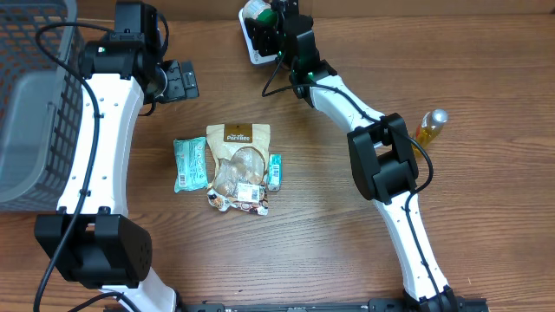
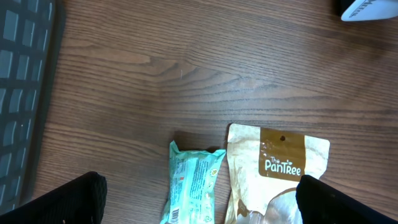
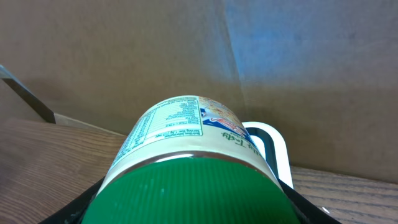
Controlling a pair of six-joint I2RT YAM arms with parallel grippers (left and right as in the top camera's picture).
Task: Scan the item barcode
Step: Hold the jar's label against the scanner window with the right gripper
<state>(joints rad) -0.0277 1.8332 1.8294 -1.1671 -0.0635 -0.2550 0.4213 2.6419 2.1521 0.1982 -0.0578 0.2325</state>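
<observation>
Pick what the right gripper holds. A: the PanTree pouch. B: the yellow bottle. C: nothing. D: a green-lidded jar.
D: the right wrist view shows the green-lidded jar clamped in the right gripper, while the pouch and bottle lie well apart from it.

**Left Jaws Wide, Right Hand Clamped**

The left arm (image 1: 102,130) reached forward along its own side, and its wrist was turned so that the left gripper (image 1: 179,81) pointed nearly straight down. Its fingers (image 2: 65,204) were spread fully apart, one at each lower corner of the wrist view. The right arm (image 1: 381,160) folded at the elbow and stretched far forward and across. The right gripper (image 1: 263,26) was partly closed. Its fingers (image 3: 306,210) pressed on either side of a green-lidded jar (image 3: 186,155), whose lid faced back toward the wrist.
</observation>
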